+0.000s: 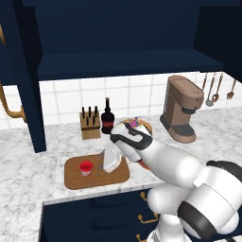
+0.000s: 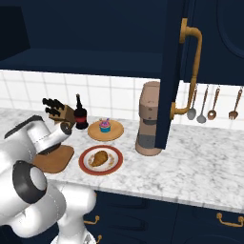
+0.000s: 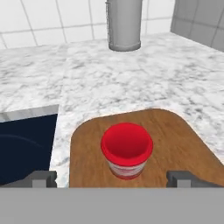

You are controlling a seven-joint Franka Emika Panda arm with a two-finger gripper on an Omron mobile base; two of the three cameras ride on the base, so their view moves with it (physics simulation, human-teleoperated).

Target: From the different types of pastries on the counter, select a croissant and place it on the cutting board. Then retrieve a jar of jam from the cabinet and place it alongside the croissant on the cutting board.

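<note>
Red and short, the jar of jam (image 3: 127, 151) stands upright on the cutting board (image 3: 183, 144), directly ahead of the tool (image 3: 111, 178) and between the lines of its two finger tips (image 3: 41, 178), which are spread wide to either side and touch nothing. From the left base view the tool (image 1: 105, 166) hangs low over the board (image 1: 75, 179), with the jar (image 1: 86, 168) just beside it on the side away from the arm, a clear gap between them. The board lies flat on the marbled bench (image 1: 28, 170), near its front edge above the navy drawers (image 1: 94, 217).

Behind the tool, toward the tiled wall, stand a knife block (image 1: 90, 124) and a tall dark bottle (image 1: 107, 118) with a red label. Beyond the arm on the far side from the jar sit a round wooden plate (image 2: 106, 131) carrying the cupcake (image 2: 105, 126) with blue wrapper and pink frosting, and a red-rimmed plate (image 2: 101, 160) holding a golden-brown food that cannot be made out clearly. A brown coffee machine (image 2: 148, 119) stands farther along the bench, with utensils (image 2: 209, 105) hanging on the wall past it.

Overhead, the navy cabinet (image 1: 127, 64) is open, its door (image 2: 171, 71) with the gold handle (image 2: 190, 66) swung outward. The croissant is not on the board.
</note>
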